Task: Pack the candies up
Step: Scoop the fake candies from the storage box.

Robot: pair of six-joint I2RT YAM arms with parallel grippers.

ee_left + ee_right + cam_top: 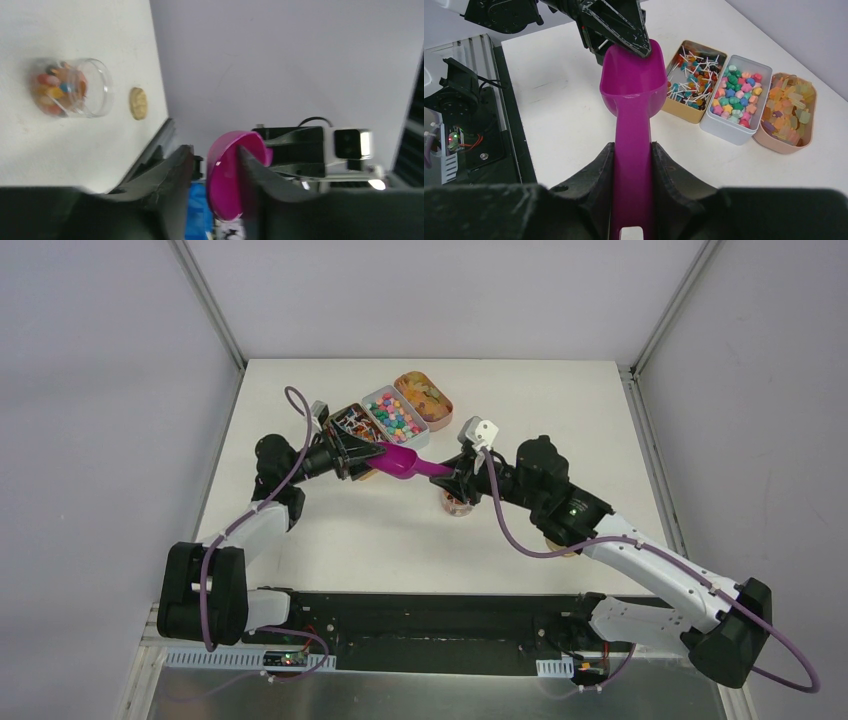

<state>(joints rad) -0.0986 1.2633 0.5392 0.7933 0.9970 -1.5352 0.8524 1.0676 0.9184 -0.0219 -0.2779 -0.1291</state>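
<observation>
Candies (691,75) fill the tin (682,111) just beside the scoop's (631,87) front edge.

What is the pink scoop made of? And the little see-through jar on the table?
The scoop looks like plastic. It is one smooth moulded piece, evenly bright magenta, with a soft shine. The jar is clear, because the candies show through its wall. It could be clear plastic or glass, and the blurry view does not settle which.
</observation>
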